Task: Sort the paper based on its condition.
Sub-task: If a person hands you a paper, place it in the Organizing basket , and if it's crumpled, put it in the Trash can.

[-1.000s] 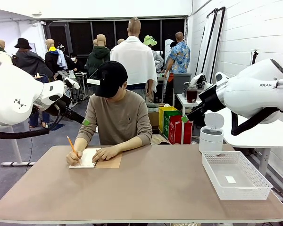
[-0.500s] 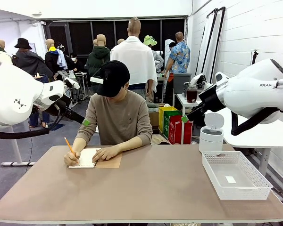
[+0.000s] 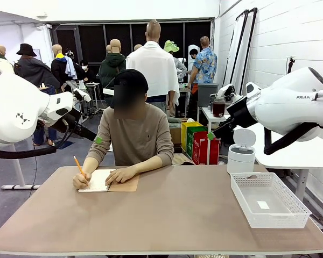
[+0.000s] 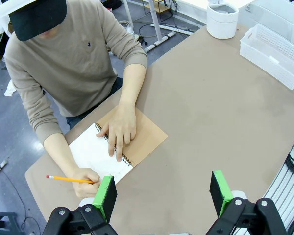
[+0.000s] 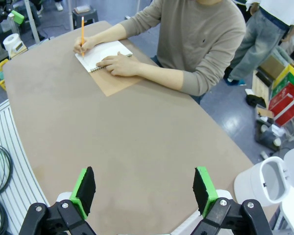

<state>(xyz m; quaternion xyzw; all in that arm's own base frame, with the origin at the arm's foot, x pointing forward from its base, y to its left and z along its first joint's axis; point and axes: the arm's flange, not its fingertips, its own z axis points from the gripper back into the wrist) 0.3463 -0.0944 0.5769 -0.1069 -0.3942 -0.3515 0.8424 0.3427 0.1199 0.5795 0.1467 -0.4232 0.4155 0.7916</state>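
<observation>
No loose paper is in view. A person at the far side writes with an orange pencil (image 3: 78, 165) on the white page (image 4: 95, 154) of a spiral notebook (image 3: 124, 185) with a brown cover, the other hand (image 4: 118, 132) flat on it. My left gripper (image 4: 162, 188) hangs open high above the table, near the notebook. My right gripper (image 5: 144, 183) is open too, high over the bare middle of the table (image 5: 112, 147), with nothing between its fingers.
A white lattice basket (image 3: 258, 217) stands at the table's right end with a small white label on its floor. A white lidded bin (image 3: 241, 156) stands behind it at the table's far right corner. People and clutter fill the room behind the person.
The person's pencil hand has shifted slightly on the page. Neither arm has moved.
</observation>
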